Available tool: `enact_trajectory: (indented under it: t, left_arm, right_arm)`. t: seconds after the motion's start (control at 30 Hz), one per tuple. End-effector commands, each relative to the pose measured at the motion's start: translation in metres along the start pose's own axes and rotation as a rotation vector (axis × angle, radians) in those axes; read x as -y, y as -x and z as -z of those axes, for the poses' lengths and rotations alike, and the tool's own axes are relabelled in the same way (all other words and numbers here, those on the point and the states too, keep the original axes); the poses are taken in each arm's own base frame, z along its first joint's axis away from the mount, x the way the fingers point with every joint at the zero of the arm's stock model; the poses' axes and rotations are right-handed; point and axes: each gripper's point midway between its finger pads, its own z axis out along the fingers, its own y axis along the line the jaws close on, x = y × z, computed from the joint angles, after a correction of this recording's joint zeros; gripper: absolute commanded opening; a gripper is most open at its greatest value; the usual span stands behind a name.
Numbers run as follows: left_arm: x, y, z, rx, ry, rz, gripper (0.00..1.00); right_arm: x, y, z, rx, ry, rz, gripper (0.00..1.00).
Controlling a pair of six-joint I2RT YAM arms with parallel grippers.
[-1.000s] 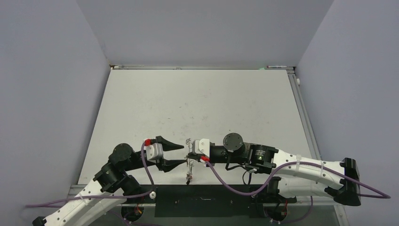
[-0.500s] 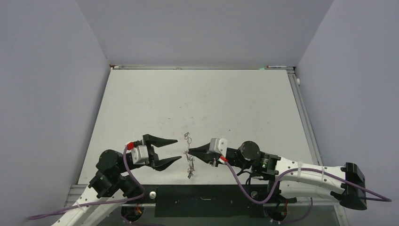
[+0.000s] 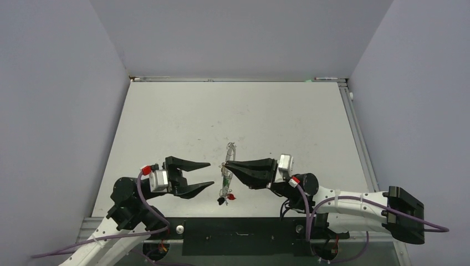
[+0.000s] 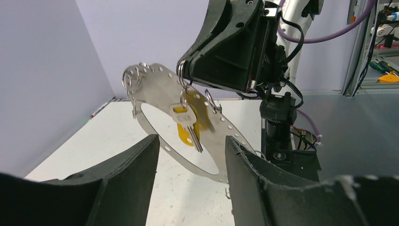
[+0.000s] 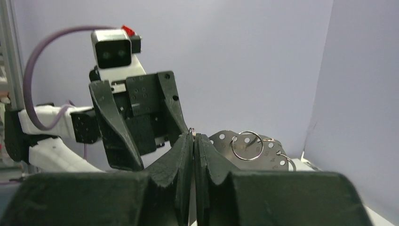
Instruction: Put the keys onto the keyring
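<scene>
Spanning most of the top view, the pale bench (image 3: 166,122) lies under both arms. Near its front edge the left gripper (image 3: 211,174) hovers with jaws apart, holding nothing. The right gripper (image 3: 224,165) faces it, jaws pinched on a small wire ring (image 5: 192,132). The keyring (image 4: 157,84), a flat silver oval with punched holes, hangs tilted between the two grippers. A silver key (image 4: 188,120) with a yellow tag (image 4: 203,117) dangles in front of it. A red tag (image 3: 230,196) shows lower down.
</scene>
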Motion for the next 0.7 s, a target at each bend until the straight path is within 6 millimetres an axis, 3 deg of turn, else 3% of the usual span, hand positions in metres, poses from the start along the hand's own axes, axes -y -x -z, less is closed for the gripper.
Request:
enact_trajectory:
  t: [0.0,0.17,0.37,0.67]
  left_arm:
    - [0.0,0.027,-0.011,0.063,-0.031,-0.024,0.48]
    - [0.0,0.02,-0.013,0.057,-0.043,-0.001,0.45]
    - [0.002,0.02,-0.011,0.061,-0.052,-0.008,0.3]
    - [0.016,0.014,-0.012,0.036,-0.135,0.05,0.27]
  right_arm:
    - [-0.001,0.071,-0.005,0.291,0.009,-0.058,0.05]
    - [-0.002,0.058,-0.007,0.214,0.012,-0.079,0.05]
    - [-0.008,0.041,-0.006,0.109,0.049,-0.064,0.05]
    - [-0.02,0.021,-0.007,0.018,0.119,-0.051,0.05]
